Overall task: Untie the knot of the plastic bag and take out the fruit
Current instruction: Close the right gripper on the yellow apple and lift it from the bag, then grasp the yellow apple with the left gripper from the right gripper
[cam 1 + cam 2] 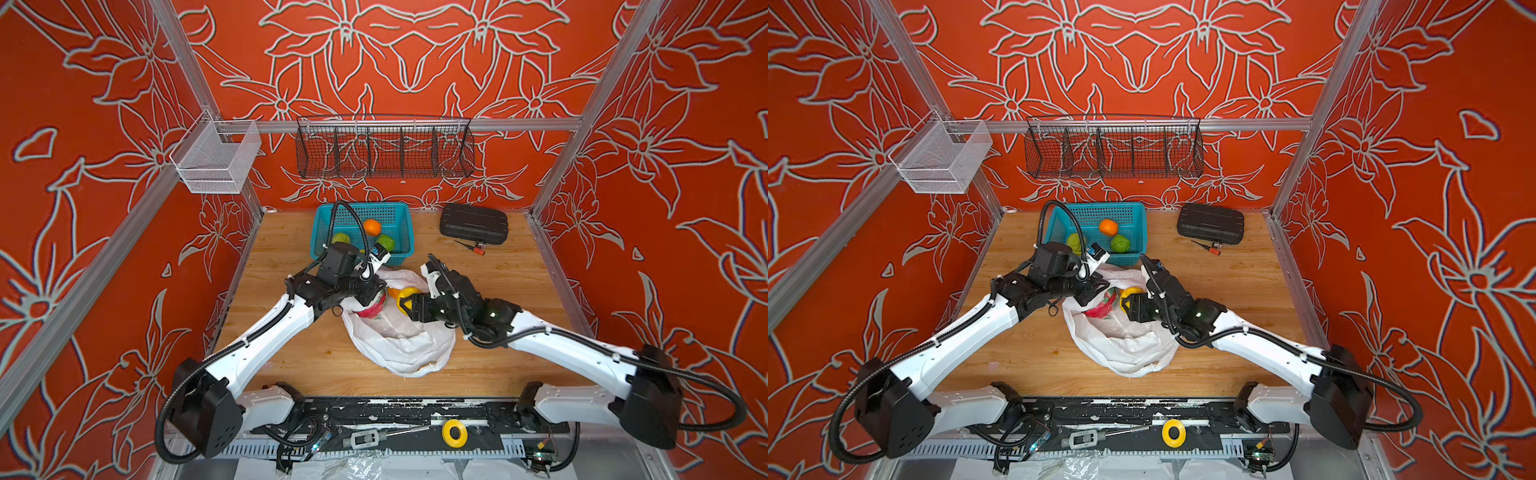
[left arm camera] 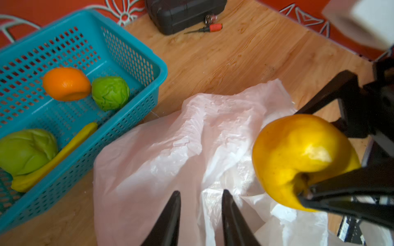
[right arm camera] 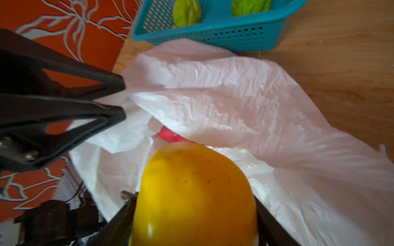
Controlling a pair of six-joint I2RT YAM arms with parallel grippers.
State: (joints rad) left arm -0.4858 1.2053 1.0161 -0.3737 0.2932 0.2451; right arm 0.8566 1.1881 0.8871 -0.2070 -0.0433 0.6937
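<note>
grips the round yellow toy fruit (image 3: 191, 187) in the right gripper (image 3: 196, 215), fingers spread wide and pressed on its two flanks. holds it lifted over the gaping mouth of the thin, crinkly, translucent-white plastic bag (image 1: 399, 345). shows no knot anywhere in these views, so judged undone. leaves a pink-red dragon fruit (image 1: 1100, 305) lying in the mouth, just beside the yellow one, on the left arm's side.

hovers the left gripper (image 2: 201, 192) at the bag's far rim, fingers slightly parted with a plain gap between them. meets film at the tips in the right wrist view, yet pinches none that shows.

probably turns next on one direction: away from the robot's base and leftward, across the far rim, to the teal perforated plastic basket (image 1: 405, 232) just beyond the bag on the wooden tabletop (image 1: 498, 299). finds there an orange (image 1: 372, 227), a crinkled green fruit (image 1: 386, 242), a pale green fruit (image 1: 340, 239) and a yellow banana (image 2: 64, 153).

puts the left arm nearer that basket, with its wrist partly across the straight path, so likely calls for a carry around it. puts the left arm nearer the dragon fruit too.
</note>
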